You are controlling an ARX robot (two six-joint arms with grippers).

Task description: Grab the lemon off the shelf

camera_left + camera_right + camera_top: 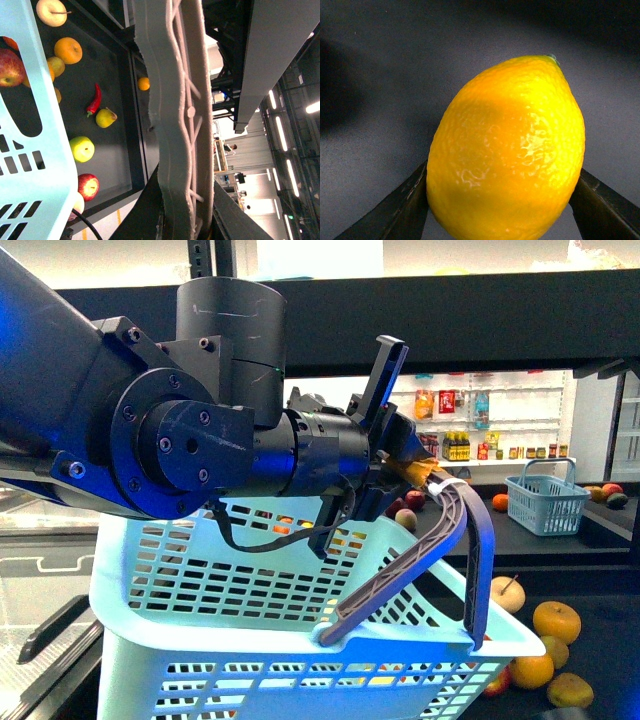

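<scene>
The lemon (pixel 507 150) fills the right wrist view, bright yellow and pebbled, with my right gripper (pixel 502 205) shut on it; a dark finger (pixel 400 215) presses each side. Behind it is only a dark grey surface. My left gripper (pixel 415 465) is shut on the grey basket handle (pixel 440 540) of the light blue basket (pixel 200 580). In the left wrist view the handle (pixel 175 125) runs out from between the left gripper (pixel 185 220) jaws. The black shelf (pixel 600 585) holds loose fruit at the right. The front view shows only a bit of the right arm.
Oranges (pixel 556 621) and a pale apple (pixel 507 593) lie on the shelf tray beside the basket. The left wrist view shows a red chilli (pixel 94 98), a green apple (pixel 82 149) and a red apple (pixel 88 186). A small blue basket (pixel 545 502) and white bottle shelves (pixel 490 430) stand behind.
</scene>
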